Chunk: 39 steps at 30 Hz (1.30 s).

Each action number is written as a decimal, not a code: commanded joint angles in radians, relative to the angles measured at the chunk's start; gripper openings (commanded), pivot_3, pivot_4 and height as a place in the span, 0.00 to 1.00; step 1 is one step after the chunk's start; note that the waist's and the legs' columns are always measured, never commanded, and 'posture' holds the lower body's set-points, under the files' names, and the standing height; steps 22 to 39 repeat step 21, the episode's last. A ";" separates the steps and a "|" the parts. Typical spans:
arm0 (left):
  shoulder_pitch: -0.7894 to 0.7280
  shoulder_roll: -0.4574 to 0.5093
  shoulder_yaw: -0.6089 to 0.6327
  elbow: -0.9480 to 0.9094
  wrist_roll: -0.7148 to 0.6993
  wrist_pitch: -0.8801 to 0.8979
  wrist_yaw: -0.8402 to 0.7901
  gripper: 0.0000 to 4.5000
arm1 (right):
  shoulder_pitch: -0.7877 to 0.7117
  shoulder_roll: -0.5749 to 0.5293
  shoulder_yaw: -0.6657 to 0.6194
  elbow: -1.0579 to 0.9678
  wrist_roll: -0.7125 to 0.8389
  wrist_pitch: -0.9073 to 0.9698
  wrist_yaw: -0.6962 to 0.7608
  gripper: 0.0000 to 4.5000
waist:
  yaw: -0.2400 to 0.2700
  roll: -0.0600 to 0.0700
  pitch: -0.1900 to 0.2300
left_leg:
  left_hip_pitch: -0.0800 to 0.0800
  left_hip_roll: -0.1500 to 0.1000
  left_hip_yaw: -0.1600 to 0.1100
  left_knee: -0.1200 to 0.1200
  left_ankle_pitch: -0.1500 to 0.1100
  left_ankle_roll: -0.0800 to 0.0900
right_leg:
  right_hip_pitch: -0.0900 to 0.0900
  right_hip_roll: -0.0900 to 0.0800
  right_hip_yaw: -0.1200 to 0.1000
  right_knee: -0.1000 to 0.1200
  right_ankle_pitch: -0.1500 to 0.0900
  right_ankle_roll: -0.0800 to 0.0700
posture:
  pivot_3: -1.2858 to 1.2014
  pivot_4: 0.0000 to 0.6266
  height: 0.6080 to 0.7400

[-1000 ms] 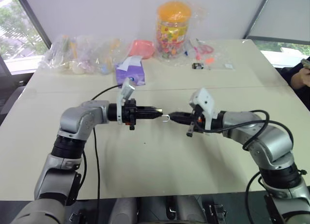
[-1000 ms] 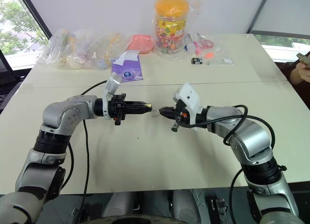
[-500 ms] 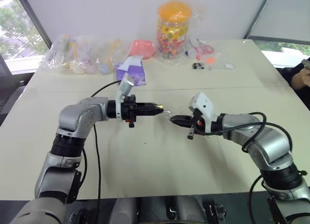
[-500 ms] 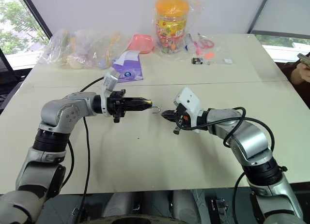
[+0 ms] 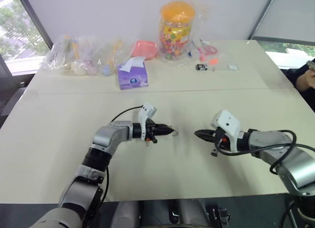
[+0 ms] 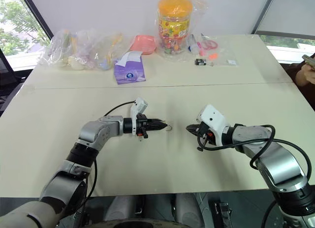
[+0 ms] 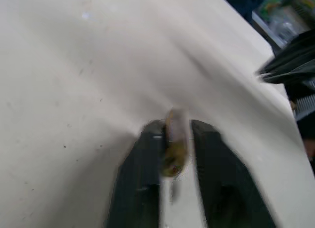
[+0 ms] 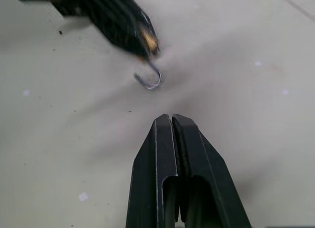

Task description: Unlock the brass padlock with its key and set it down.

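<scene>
The brass padlock (image 7: 172, 146) is tiny and gold, and its thin silvery shackle (image 8: 150, 80) hangs swung open. It sits low over the cream table (image 5: 162, 174), between the fingertips of my left gripper (image 5: 167, 132). In the left wrist view those fingers (image 7: 145, 159) stand slightly parted, with a thin pale gap on one side of the lock. My right gripper (image 5: 197, 134) faces it from a short way to the right, shut (image 8: 171, 118) and apart from the shackle. The key is hidden.
Along the table's far side stand a purple tissue box (image 5: 132, 76), clear bags of small items (image 5: 83, 55), a pink bowl (image 5: 144, 48) and a jar with an orange lid (image 5: 176, 28). A person's hand (image 5: 309, 78) shows at the right edge.
Both arms have sunk toward the table. My left gripper came down with the padlock and its fingers have eased apart. The right gripper drew away to the right, widening the gap.
</scene>
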 commanded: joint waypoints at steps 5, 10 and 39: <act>-0.021 0.030 0.048 0.008 -0.022 0.045 -0.030 0.95 | 0.025 -0.015 -0.028 -0.095 0.015 0.019 -0.015 0.00 | 0.000 0.000 0.000 | 0.001 0.000 0.000 0.000 0.000 0.000 | 0.000 0.000 0.000 0.000 0.000 0.000 | 0.52 0.24 0.98; -0.005 0.111 0.076 -0.064 -0.062 0.095 -0.081 0.99 | 0.033 -0.055 -0.018 -0.105 0.004 0.003 0.020 0.00 | -0.009 0.000 0.000 | 0.001 0.001 0.000 0.000 0.000 0.000 | 0.000 0.000 0.000 0.000 0.000 0.000 | 0.52 0.24 0.98; 0.101 0.404 0.049 -0.322 -0.073 0.021 -0.321 0.99 | -0.003 -0.152 -0.052 -0.091 0.019 -0.043 0.124 0.00 | -0.006 0.000 0.000 | 0.000 0.000 0.000 -0.001 0.000 0.000 | 0.000 -0.002 0.000 -0.002 -0.002 -0.004 | 0.52 0.24 0.98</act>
